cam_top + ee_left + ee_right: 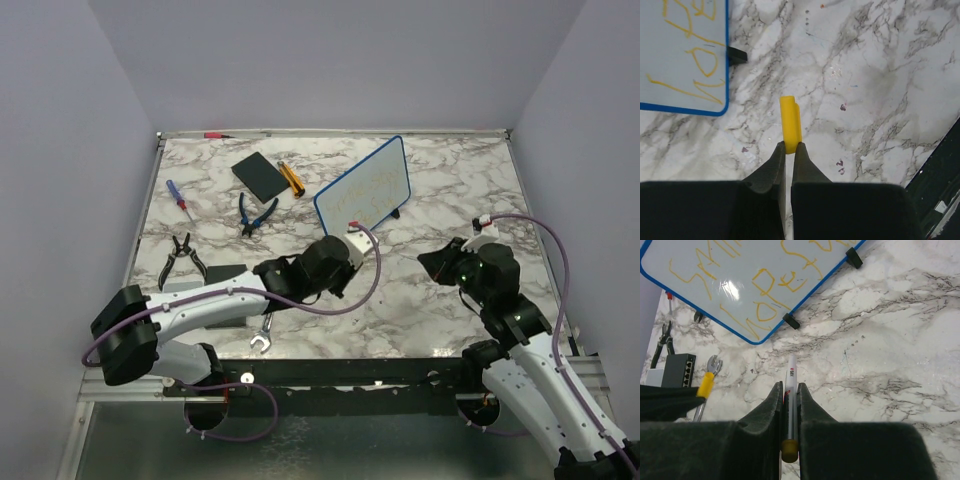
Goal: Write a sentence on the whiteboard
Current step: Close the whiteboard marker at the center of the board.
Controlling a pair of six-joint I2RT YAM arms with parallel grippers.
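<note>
Right wrist view: the right gripper [788, 388] pinches a slim marker [791, 372] mid-barrel, and the left gripper [789, 148] clamps a yellow cap [790, 122]. Beyond, the whiteboard [735, 287] stands propped on black feet [790, 321], bearing the sentence [771, 295] in yellow. It is probably light, rigid and easily pushed, so steady its blue frame and press gently.

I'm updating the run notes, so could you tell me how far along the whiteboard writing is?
Done: yellow handwritten lines already cover much of the whiteboard. In hand: the right gripper is shut on the marker and the left gripper on a yellow cap, neither touching the board. Left, probably: recapping the marker and setting it down.
</note>
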